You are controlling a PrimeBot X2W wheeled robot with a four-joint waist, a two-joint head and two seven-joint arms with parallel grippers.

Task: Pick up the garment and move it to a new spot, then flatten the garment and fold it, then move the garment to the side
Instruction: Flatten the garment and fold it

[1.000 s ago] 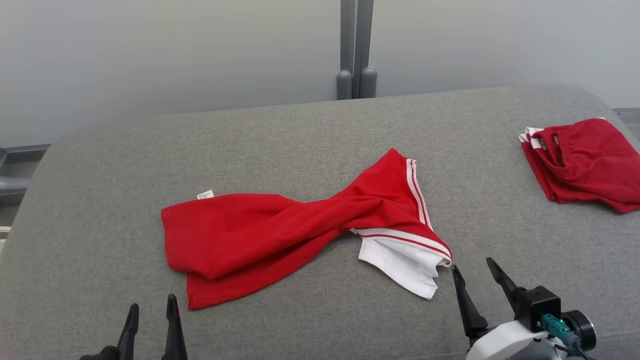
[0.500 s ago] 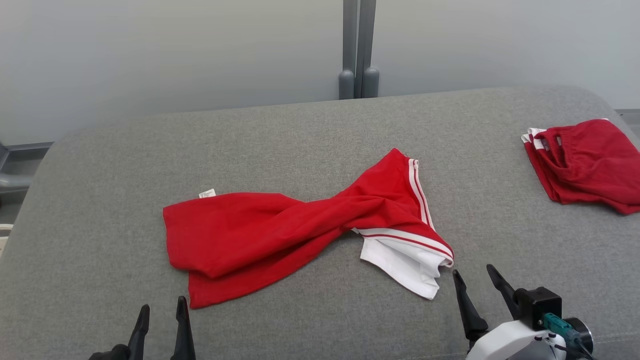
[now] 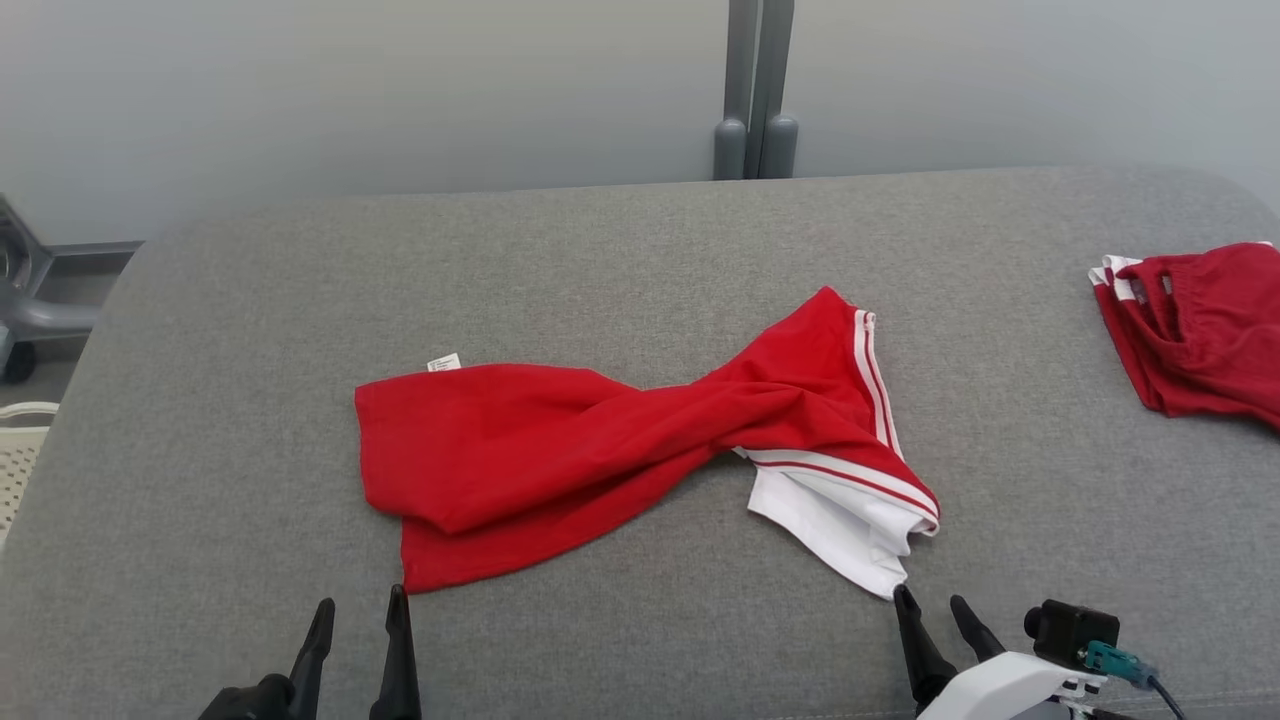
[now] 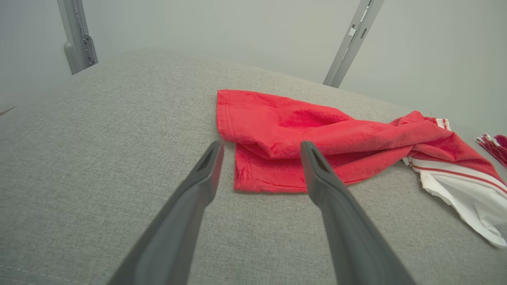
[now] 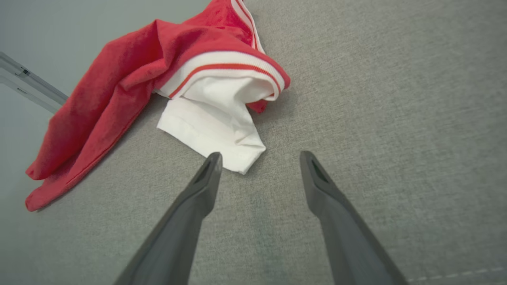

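Two empty, wide-open claws here: the twisted red garment [image 3: 600, 440] lies just ahead of both the left gripper [image 3: 362, 598] and the right gripper [image 3: 926, 596], so it's pickup time I reckon, each reaching forward to pinch an end.

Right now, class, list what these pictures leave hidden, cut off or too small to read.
Label print: too small, head view.
Folded red garment: cut by head view's right edge.
Twisted red garment: its own folds hide its shape, every view.

Grey upholstered surface [image 3: 620, 250] before a pale wall [image 3: 400, 90], grey post [image 3: 755, 90].
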